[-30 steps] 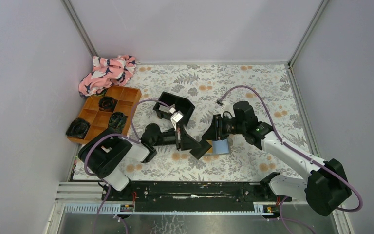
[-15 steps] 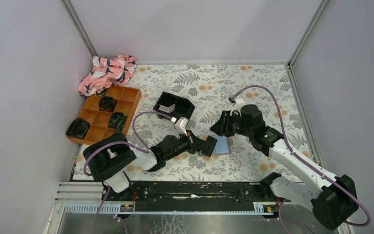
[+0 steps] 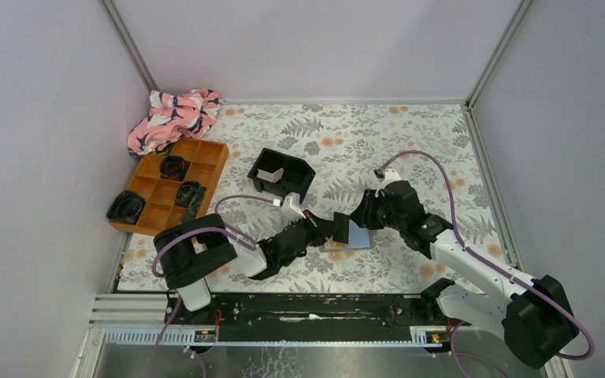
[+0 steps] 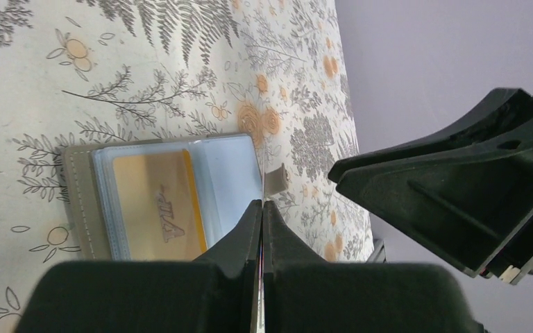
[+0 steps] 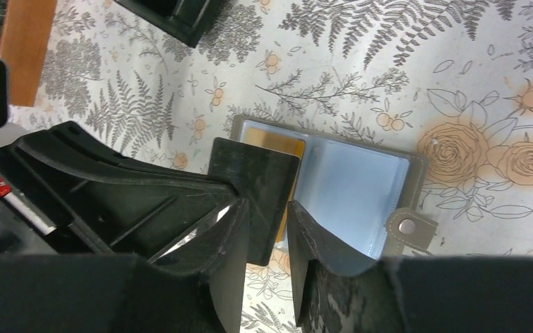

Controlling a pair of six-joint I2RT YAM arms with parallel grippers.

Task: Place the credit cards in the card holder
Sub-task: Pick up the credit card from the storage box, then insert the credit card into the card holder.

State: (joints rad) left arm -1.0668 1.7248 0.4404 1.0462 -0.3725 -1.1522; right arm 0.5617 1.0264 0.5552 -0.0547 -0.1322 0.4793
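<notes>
The flat grey-taupe folding card holder lies open on the fern-and-rose printed tablecloth, near the middle of the table, between the two grippers. Its blue-grey inner pockets face up. A gold rectangular card sits in one clear pocket. The snap strap projects from the opposite edge.

Left gripper: fingers pressed together above the edge of the holder. A thin black card is pinched between them and stands out past the fingertips. Whether the card touches the holder cannot be told.

Right gripper: fingers spread, nothing between them. It hovers just beside the left gripper, over the blue-grey half of the holder. Contact with the holder cannot be told.

A black square plastic tray stands well apart, toward the rear left. An orange compartment tray lies at the left edge of the cloth.
</notes>
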